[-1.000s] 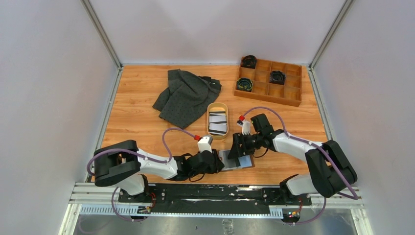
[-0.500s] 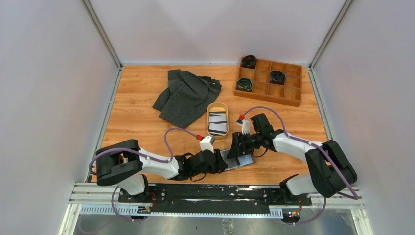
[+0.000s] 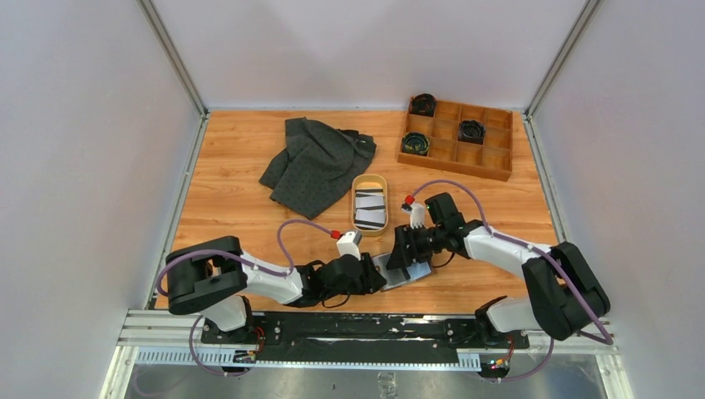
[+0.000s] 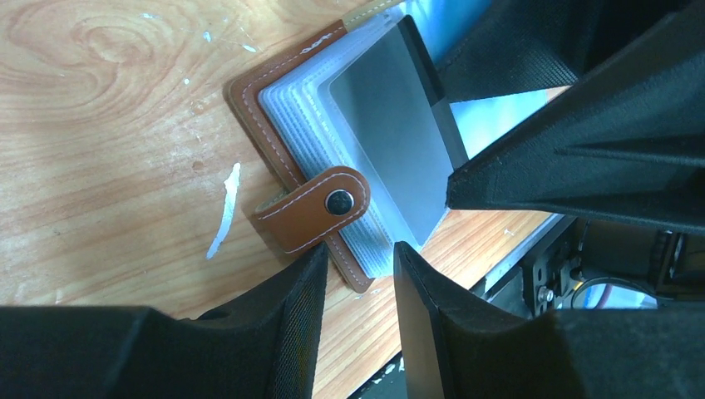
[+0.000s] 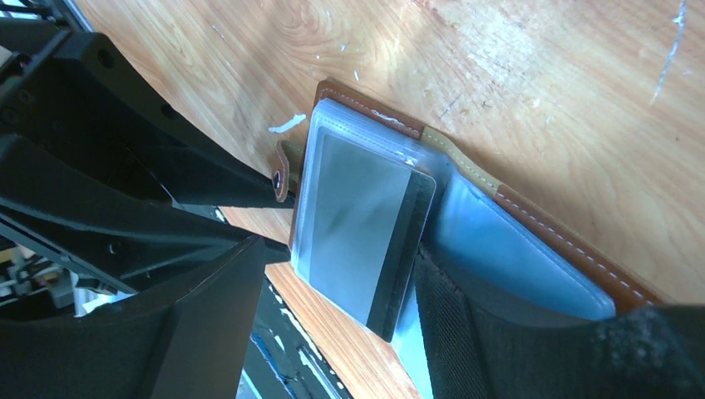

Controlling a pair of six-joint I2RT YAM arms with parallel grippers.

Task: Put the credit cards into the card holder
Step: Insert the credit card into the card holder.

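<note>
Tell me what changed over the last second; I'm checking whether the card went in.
Little: the left arm edged right and the holder turned slightly with the grey card on it. The right gripper, tray, cloth and box stayed put.

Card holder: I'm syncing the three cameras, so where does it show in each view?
Top external: card holder low centre, just right of middle.
Left wrist: card holder upper middle, lying open.
Right wrist: card holder centre to lower right.
Shared landmark: the grey black-striped card at its sleeves.
</note>
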